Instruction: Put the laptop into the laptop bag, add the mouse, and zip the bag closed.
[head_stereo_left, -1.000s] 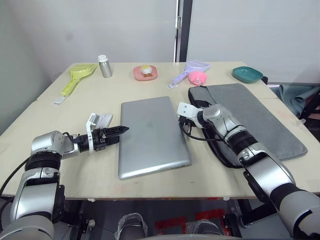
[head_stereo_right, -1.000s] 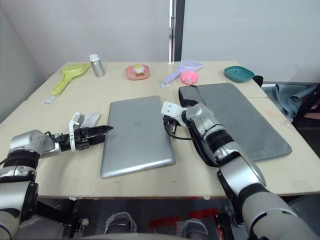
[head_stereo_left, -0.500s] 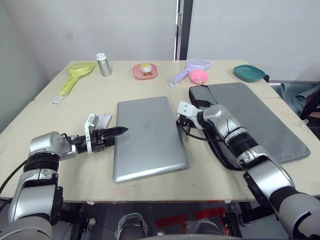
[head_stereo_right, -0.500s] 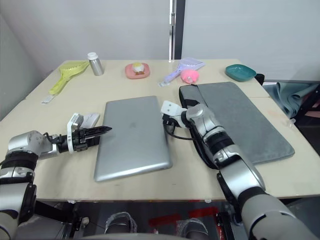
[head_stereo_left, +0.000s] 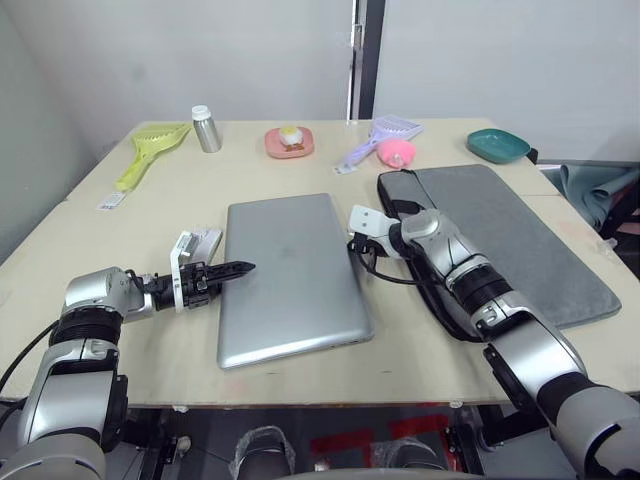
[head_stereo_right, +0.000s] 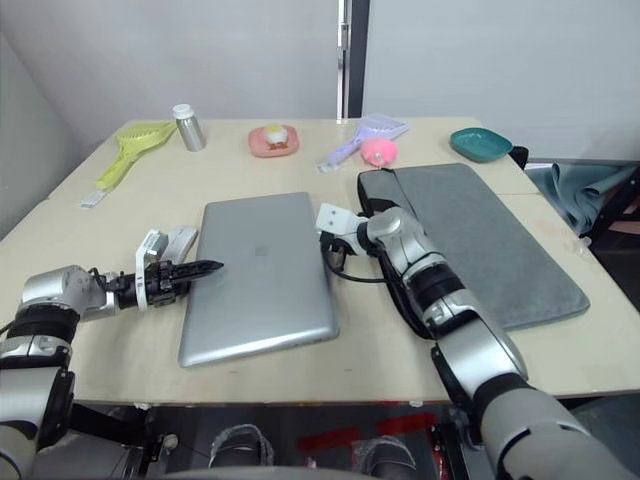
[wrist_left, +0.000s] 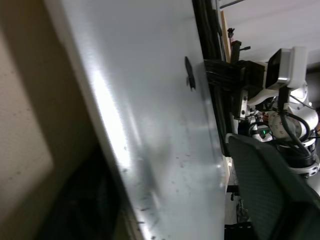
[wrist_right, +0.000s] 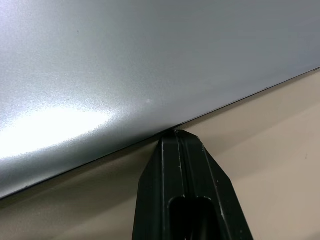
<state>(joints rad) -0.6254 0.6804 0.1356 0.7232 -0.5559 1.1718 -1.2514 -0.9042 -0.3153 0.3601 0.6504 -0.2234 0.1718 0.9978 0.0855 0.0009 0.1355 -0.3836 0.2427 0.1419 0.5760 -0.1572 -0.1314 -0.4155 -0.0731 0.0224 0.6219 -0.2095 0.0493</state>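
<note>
The silver laptop (head_stereo_left: 290, 275) lies flat mid-table, and the grey laptop bag (head_stereo_left: 520, 240) lies to its right. My right gripper (head_stereo_left: 352, 243) is shut, its tip pressed against the laptop's right edge (wrist_right: 125, 142). My left gripper (head_stereo_left: 238, 268) is partly open and points right, with its tip over the laptop's left edge. A small white object (head_stereo_left: 207, 240) lies just beyond the left gripper; I cannot tell whether it is the mouse.
Along the far edge stand a yellow-green scoop (head_stereo_left: 150, 150), a metal bottle (head_stereo_left: 207, 130), a pink dish (head_stereo_left: 289, 144), a lilac scoop (head_stereo_left: 380, 135), a fluffy pink object (head_stereo_left: 396, 152) and a teal bowl (head_stereo_left: 496, 146). A paper tag (head_stereo_left: 112, 202) lies at the left.
The laptop has slid left across the table with the right gripper following at its right edge. Its left edge now lies under the left gripper's tip.
</note>
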